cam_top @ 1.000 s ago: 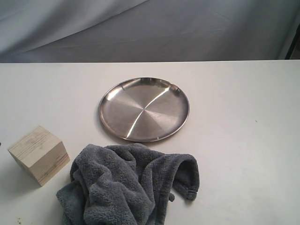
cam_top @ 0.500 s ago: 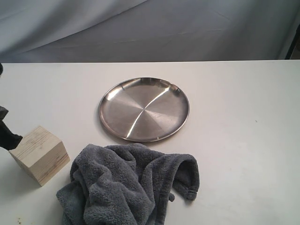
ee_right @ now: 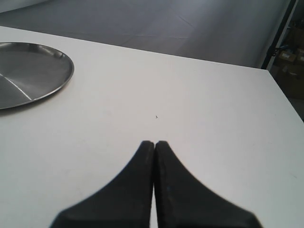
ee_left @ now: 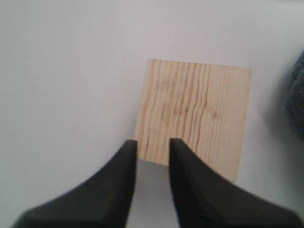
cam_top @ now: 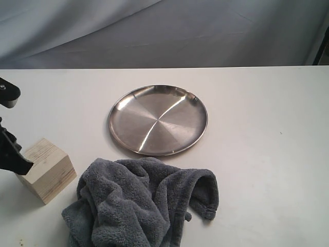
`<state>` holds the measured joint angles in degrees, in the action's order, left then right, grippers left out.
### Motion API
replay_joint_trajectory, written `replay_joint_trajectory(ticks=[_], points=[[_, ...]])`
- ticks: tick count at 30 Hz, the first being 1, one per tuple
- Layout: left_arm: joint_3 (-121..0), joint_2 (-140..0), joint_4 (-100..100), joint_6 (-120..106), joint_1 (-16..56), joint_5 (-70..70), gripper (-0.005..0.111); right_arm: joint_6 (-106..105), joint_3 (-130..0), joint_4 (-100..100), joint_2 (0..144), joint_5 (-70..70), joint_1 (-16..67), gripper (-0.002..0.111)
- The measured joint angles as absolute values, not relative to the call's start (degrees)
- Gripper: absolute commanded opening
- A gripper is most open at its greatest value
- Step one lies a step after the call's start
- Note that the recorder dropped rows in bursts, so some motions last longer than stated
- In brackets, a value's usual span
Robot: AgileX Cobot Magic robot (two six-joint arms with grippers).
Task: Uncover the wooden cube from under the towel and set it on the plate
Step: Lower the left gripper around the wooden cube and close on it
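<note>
Your L gripper [ee_left: 153,144] slightly parted, empty, over edge of 1 wooden cube [ee_left: 192,114] | 1 towel [cam_top: 144,206] beside cube, 1 plate [cam_top: 158,119] farther off | your R gripper [ee_right: 155,144] clenched, empty

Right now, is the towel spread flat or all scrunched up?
Scrunched up: the towel lies in a lumpy heap of folds beside the wooden cube.

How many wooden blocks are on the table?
1. The wooden cube sits on the left side of the table, beside the grey towel and apart from the plate. The bunched-up towel could hide something more.
</note>
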<state>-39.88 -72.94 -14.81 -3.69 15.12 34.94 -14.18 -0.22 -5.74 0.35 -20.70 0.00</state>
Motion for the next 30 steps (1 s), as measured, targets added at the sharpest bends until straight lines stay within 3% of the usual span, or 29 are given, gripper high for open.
replay_joint_trajectory(ticks=[1,2,15,30], points=[[-39.9,-73.2,-14.2,-4.5,15.1,34.9,0.097,-14.2,-0.2,-5.7,0.3,-20.7,0.0,0.000],[-39.9,-73.3,-13.0,-5.6,15.1,34.9,0.104,-14.2,-0.2,-5.7,0.3,-20.7,0.0,0.000],[-40.1,-79.4,-4.7,-18.8,15.1,33.5,0.104,-14.2,-0.2,-5.7,0.3,-20.7,0.0,0.000],[-40.1,-87.5,-8.3,-21.2,13.7,26.2,0.104,-14.2,-0.2,-5.7,0.3,-20.7,0.0,0.000]])
